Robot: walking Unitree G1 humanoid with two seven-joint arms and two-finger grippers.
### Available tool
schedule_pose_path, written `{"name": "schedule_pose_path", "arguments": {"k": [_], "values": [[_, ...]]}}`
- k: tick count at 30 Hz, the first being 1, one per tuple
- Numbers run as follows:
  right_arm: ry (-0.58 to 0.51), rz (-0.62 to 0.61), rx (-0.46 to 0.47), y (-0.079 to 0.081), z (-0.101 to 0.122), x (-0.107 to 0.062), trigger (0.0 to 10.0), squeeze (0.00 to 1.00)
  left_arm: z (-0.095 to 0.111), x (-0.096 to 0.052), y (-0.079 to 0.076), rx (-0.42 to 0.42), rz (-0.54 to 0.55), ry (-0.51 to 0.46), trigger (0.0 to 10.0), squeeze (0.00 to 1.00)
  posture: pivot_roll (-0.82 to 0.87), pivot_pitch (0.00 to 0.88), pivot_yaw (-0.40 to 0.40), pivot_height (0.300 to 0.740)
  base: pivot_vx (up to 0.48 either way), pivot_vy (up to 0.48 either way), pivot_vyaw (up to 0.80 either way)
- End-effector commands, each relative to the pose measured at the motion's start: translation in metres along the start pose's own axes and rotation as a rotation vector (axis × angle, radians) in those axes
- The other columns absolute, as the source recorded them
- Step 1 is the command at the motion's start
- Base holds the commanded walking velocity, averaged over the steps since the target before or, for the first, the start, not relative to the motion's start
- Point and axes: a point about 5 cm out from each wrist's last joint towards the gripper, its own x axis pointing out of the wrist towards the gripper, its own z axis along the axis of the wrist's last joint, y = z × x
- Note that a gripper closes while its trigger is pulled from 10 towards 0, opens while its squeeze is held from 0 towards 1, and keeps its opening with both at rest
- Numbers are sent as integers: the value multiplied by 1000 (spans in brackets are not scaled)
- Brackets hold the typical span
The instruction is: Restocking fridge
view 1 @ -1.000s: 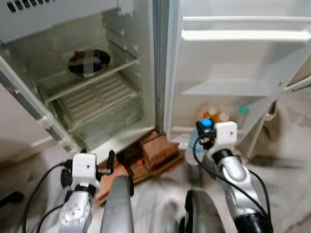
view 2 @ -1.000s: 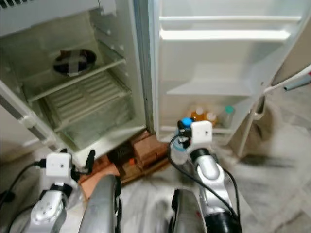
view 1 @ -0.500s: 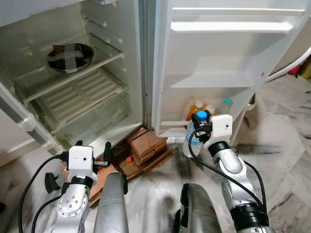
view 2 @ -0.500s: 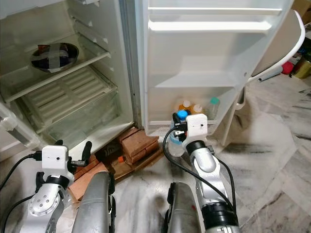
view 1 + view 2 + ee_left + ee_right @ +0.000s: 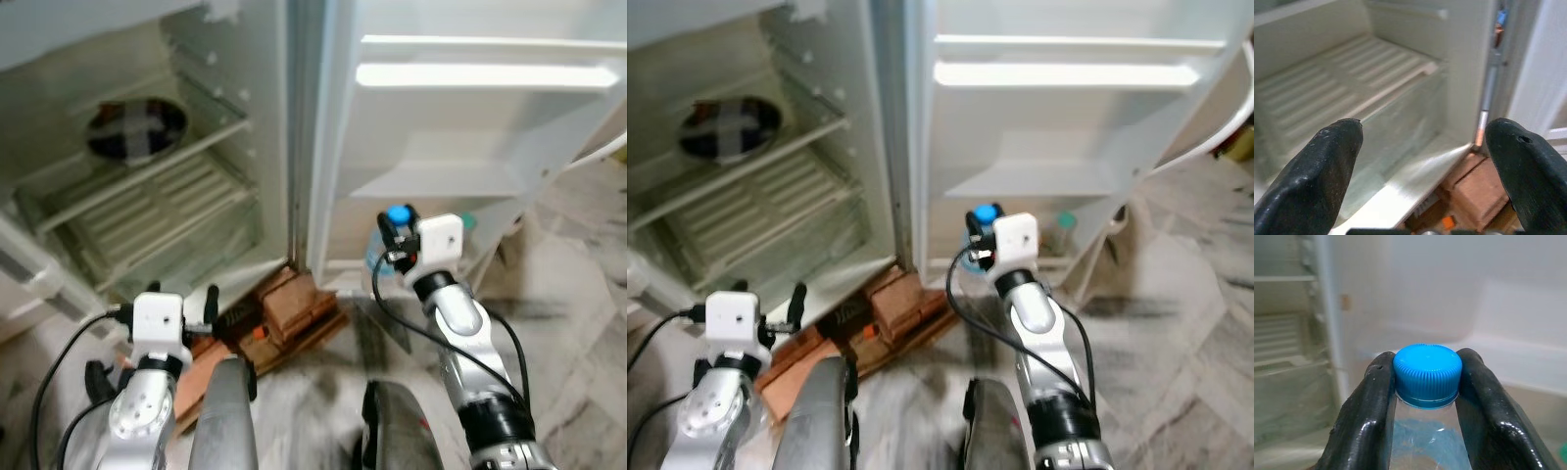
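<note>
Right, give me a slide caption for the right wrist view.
Right gripper clamps a clear bottle just below its blue cap, facing the open fridge door's shelf.

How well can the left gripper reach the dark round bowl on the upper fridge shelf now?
Probably yes: the left gripper is open and empty, the fridge stands open, and nothing blocks the dark round bowl, though the arm hangs low.

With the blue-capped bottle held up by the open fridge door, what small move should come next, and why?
Probably ease the right gripper forward toward the lower door shelf. Its fingers clamp the neck of the bottle just under the blue cap, and the bottle hangs in front of the open door, not yet on any shelf. The left gripper is open and idle.
</note>
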Motion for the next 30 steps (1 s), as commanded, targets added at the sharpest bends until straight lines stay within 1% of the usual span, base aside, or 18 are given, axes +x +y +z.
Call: {"name": "schedule_pose_path", "arguments": {"k": [1, 12, 30], "values": [[-30, 3, -6, -1, 6, 3, 10000, 0, -1, -1, -1, 11, -11, 4, 10000, 0, 108, 120, -11, 623, 274, 0, 0], [-35, 14, -9, -1, 7, 4, 10000, 0, -2, -1, -2, 5, -9, 9, 10000, 0, 105, 125, -13, 623, 265, 0, 0], [-45, 43, -5, 5, 8, 4, 10000, 0, -2, -1, -2, 7, -22, 10, 10000, 0, 111, 126, -8, 623, 260, 0, 0]]}}
